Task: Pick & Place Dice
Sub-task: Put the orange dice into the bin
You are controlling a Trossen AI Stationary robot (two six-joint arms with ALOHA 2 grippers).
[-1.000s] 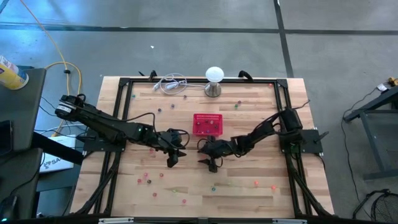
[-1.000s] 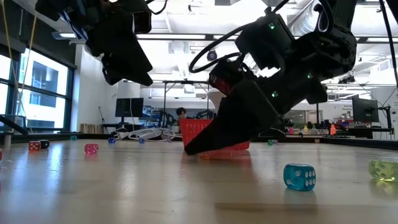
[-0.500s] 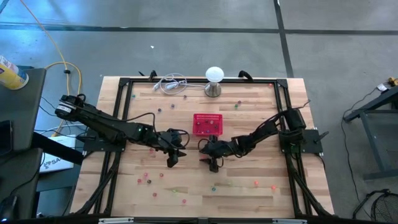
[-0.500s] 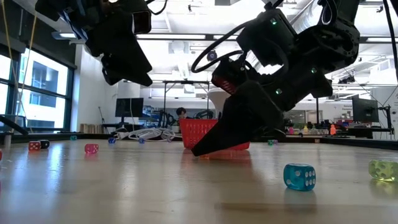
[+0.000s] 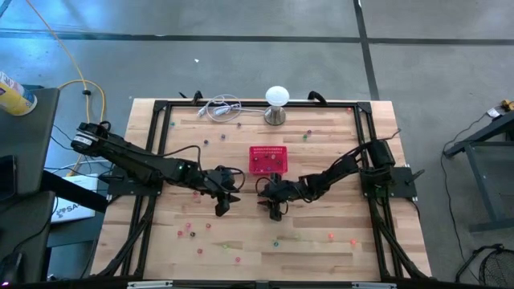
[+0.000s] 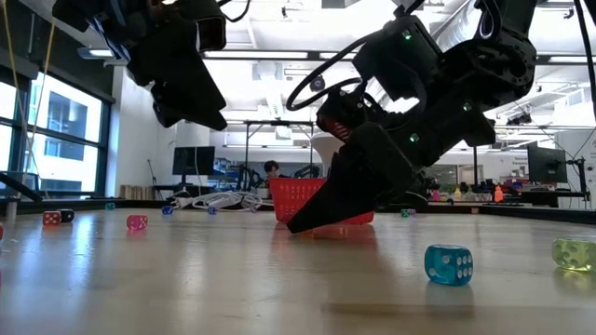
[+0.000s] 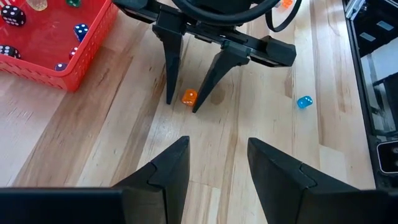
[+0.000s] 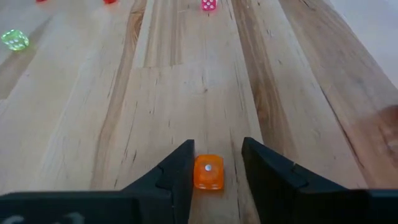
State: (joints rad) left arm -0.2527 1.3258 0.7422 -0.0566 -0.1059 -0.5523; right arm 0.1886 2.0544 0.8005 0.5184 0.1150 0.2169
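A small orange die (image 8: 208, 172) lies on the wooden table just in front of the red mesh basket (image 5: 267, 160). My right gripper (image 5: 275, 211) is open, with its fingertips down at the table on either side of this die (image 7: 189, 97). My left gripper (image 5: 221, 205) is open and empty. It hovers above the table to the left of the right gripper, pointing toward it (image 7: 217, 168). Several dice (image 7: 81, 30) lie in the basket. Others lie loose on the table, such as a blue one (image 6: 448, 263). My right gripper points slanting down with the orange die between its fingertips. One finger (image 8: 181, 168) stands right against the die's side, but I cannot tell whether it touches. The other finger (image 8: 256, 171) is clearly apart. The die rests flat on the table.
Loose dice lie scattered near the front left (image 5: 191, 233) and front right (image 5: 331, 237). A green die (image 8: 15, 39) and a pink die (image 8: 208, 5) lie ahead of the right gripper. A white ball lamp (image 5: 277, 103) and a cable (image 5: 221, 108) sit at the far edge.
My right gripper has shifted slightly toward the table's right, staying low with its fingertips at the table around the orange die.
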